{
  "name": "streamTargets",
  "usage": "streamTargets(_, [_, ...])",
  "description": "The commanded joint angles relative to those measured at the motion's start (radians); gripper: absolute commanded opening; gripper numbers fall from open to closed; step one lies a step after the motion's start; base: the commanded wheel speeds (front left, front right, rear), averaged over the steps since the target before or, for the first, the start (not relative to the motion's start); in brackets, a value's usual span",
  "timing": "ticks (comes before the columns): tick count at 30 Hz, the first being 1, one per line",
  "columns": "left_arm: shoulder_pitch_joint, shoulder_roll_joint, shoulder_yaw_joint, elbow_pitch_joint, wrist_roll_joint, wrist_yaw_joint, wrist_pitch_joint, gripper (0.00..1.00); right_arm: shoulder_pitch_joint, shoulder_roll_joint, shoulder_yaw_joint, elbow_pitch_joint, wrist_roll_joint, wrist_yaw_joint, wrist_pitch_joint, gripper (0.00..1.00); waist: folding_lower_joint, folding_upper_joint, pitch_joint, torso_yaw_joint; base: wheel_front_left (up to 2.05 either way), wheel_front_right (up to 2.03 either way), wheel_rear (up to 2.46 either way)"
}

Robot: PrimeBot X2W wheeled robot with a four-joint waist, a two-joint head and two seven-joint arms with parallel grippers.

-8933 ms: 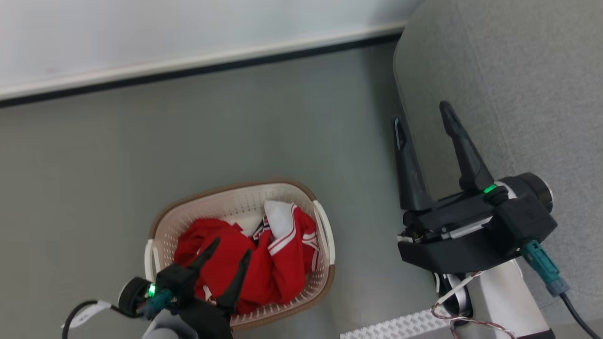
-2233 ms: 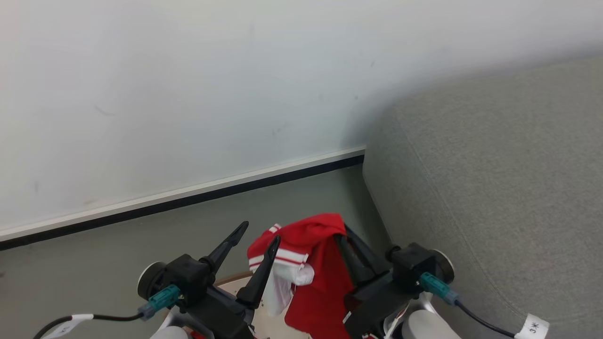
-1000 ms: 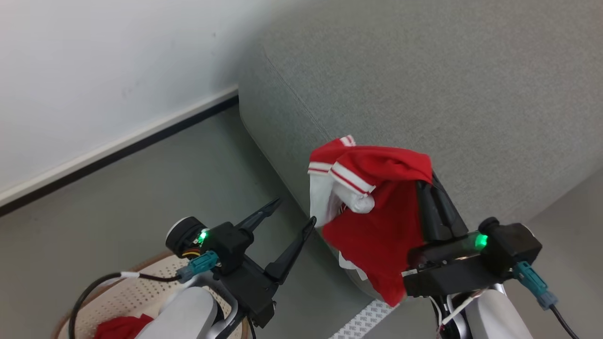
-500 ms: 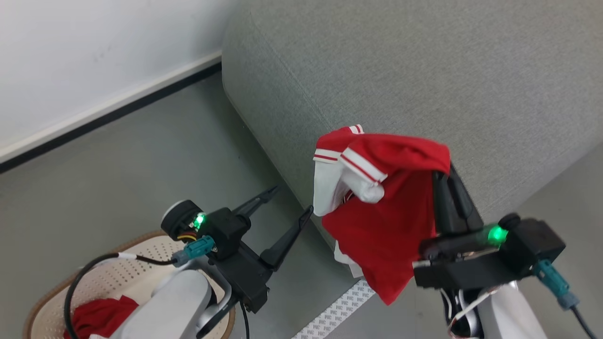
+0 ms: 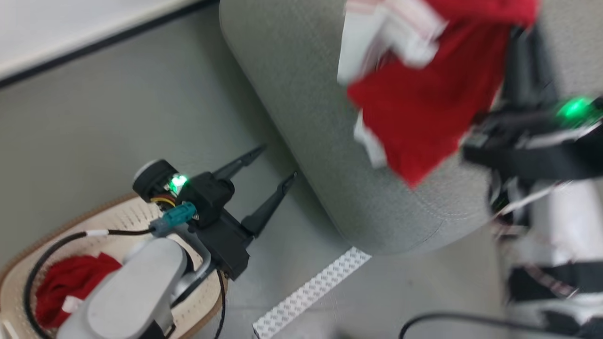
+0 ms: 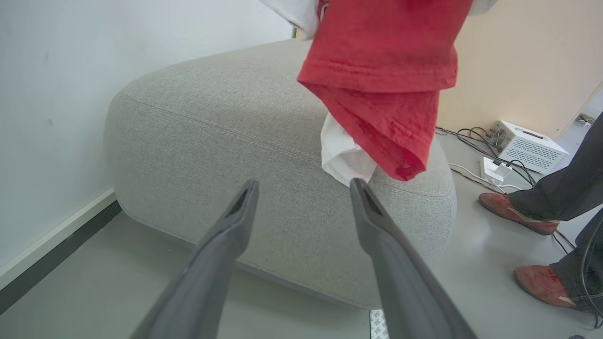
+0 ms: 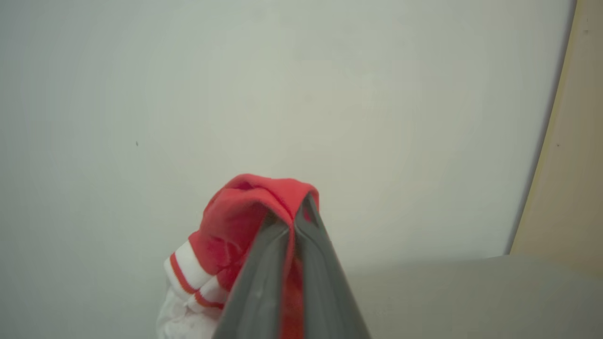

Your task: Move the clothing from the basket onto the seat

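A red garment point(image 5: 424, 94) with white striped cuffs hangs, blurred, from my right gripper point(image 5: 520, 44) above the grey-green seat point(image 5: 325, 141). The right wrist view has that gripper point(image 7: 293, 217) shut on a fold of the garment point(image 7: 235, 212). In the left wrist view the cloth point(image 6: 381, 94) dangles over the seat's point(image 6: 226, 141) top near its edge. My left gripper point(image 5: 278, 162) is open and holds nothing, low beside the seat, above the floor by the basket point(image 5: 122, 219). Another red garment point(image 5: 66, 285) lies in the basket, partly hidden by my left forearm. The left gripper point(image 6: 305, 184) points at the seat's side.
A white wall with a dark baseboard point(image 5: 94, 44) runs behind the seat. A white patterned strip point(image 5: 311, 292) lies on the grey floor. A person's legs and red shoes point(image 6: 513, 212) stand right of the seat, near a white box point(image 6: 527, 146) with cables.
The head view has shifted. My right gripper has carried the garment higher and further over the seat. My left gripper stays open near the basket.
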Motion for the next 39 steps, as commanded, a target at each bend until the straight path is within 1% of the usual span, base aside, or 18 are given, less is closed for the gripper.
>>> streamTargets(1, [-0.012,0.011,0.003,-0.011,0.002,0.004,0.005,1.00,-0.029,-0.018,-0.013,0.001,-0.007,0.000,-0.001,0.00,-0.0002,-0.0002,0.064,0.014,0.00,0.00,0.00])
streamTargets(3, [-0.027,0.024,0.002,-0.037,0.008,0.003,0.021,1.00,-0.094,-0.051,-0.036,0.009,-0.013,0.000,-0.001,0.00,-0.0002,-0.0002,0.092,0.020,0.00,0.00,0.00])
streamTargets(8, [-0.063,0.044,0.004,-0.091,0.007,0.001,0.057,1.00,-0.244,-0.175,-0.077,0.044,-0.020,0.000,-0.001,0.00,-0.0002,-0.0002,0.158,0.044,0.00,0.00,0.00])
streamTargets(12, [-0.089,0.058,0.007,-0.122,0.009,0.002,0.082,1.00,-0.345,-0.256,-0.110,0.055,-0.020,0.000,-0.001,0.00,-0.0002,-0.0002,0.203,0.046,0.00,0.00,0.00])
streamTargets(16, [-0.107,0.074,0.013,-0.152,0.010,0.005,0.108,1.00,-0.424,-0.323,-0.158,0.084,0.000,0.000,0.000,0.00,-0.0002,-0.0002,0.243,0.043,0.00,0.00,0.00])
streamTargets(21, [-0.120,0.092,0.006,-0.185,0.015,0.005,0.148,1.00,-0.480,-0.382,-0.205,0.126,0.012,0.000,-0.001,0.00,-0.0002,-0.0002,0.284,0.036,0.00,0.00,0.00])
streamTargets(23, [-0.124,0.101,-0.002,-0.199,0.017,0.003,0.166,1.00,-0.484,-0.394,-0.218,0.145,0.014,0.000,0.000,0.00,-0.0002,-0.0002,0.300,0.033,0.00,0.00,0.00])
streamTargets(26, [-0.123,0.113,-0.010,-0.218,0.018,0.002,0.187,1.00,-0.465,-0.392,-0.234,0.174,0.002,0.000,-0.001,0.00,-0.0002,-0.0002,0.319,0.032,0.00,0.00,0.00])
streamTargets(29, [-0.117,0.128,-0.013,-0.232,0.016,0.002,0.199,1.00,-0.443,-0.371,-0.250,0.230,-0.008,0.000,0.000,0.00,-0.0002,-0.0002,0.332,0.032,0.00,0.00,0.00])
streamTargets(30, [-0.113,0.132,-0.012,-0.236,0.015,0.004,0.202,1.00,-0.432,-0.371,-0.245,0.255,-0.026,0.000,0.000,0.00,-0.0002,-0.0002,0.335,0.032,0.00,0.00,0.00])
streamTargets(32, [-0.106,0.140,-0.014,-0.242,0.014,0.006,0.210,1.00,-0.420,-0.346,-0.243,0.316,-0.039,0.000,-0.001,0.00,-0.0002,-0.0002,0.339,0.032,0.00,0.00,0.00])
streamTargets(33, [-0.106,0.140,-0.014,-0.242,0.014,0.006,0.210,1.00,-0.420,-0.346,-0.243,0.316,-0.039,0.000,-0.001,0.00,-0.0002,-0.0002,0.339,0.032,0.00,0.00,0.00])
streamTargets(35, [-0.102,0.146,-0.015,-0.248,0.011,0.007,0.212,1.00,-0.411,-0.323,-0.248,0.384,-0.055,0.000,-0.001,0.00,-0.0002,-0.0002,0.340,0.033,0.00,0.00,0.00])
streamTargets(39, [-0.094,0.153,-0.014,-0.254,0.006,0.014,0.218,1.00,-0.405,-0.260,-0.276,0.504,-0.113,0.000,-0.001,0.00,-0.0002,-0.0002,0.333,0.031,0.00,0.00,0.00])
